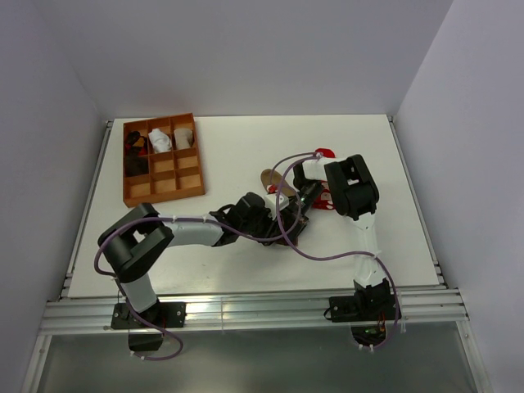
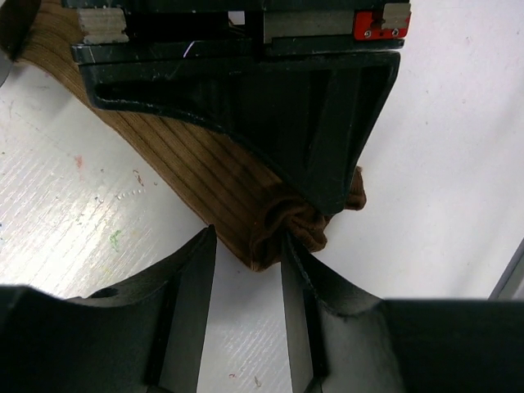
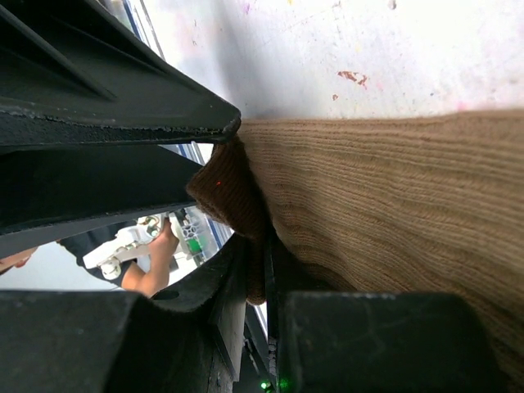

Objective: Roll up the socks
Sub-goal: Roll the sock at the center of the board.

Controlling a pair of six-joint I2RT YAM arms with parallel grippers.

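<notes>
A ribbed tan sock [image 2: 196, 164] lies slantwise on the white table, its near end bunched up. My right gripper [image 3: 264, 246] is shut on a fold of that end, and the tan sock [image 3: 393, 196] fills its wrist view. The right gripper [image 2: 323, 201] reaches down from above in the left wrist view. My left gripper [image 2: 246, 241] stands open, with the sock's corner just between its fingertips and the right-hand finger [image 2: 299, 270] touching the bunched cloth. From above, both grippers meet mid-table over the tan sock [image 1: 270, 177]. A red sock [image 1: 324, 153] lies partly under the right arm.
A brown compartment tray [image 1: 127, 176] stands at the back left, holding white sock bundles [image 1: 160, 141] and a black one [image 1: 134, 144]. Purple cables [image 1: 282, 237] loop over both arms. Grey walls close in the table on three sides.
</notes>
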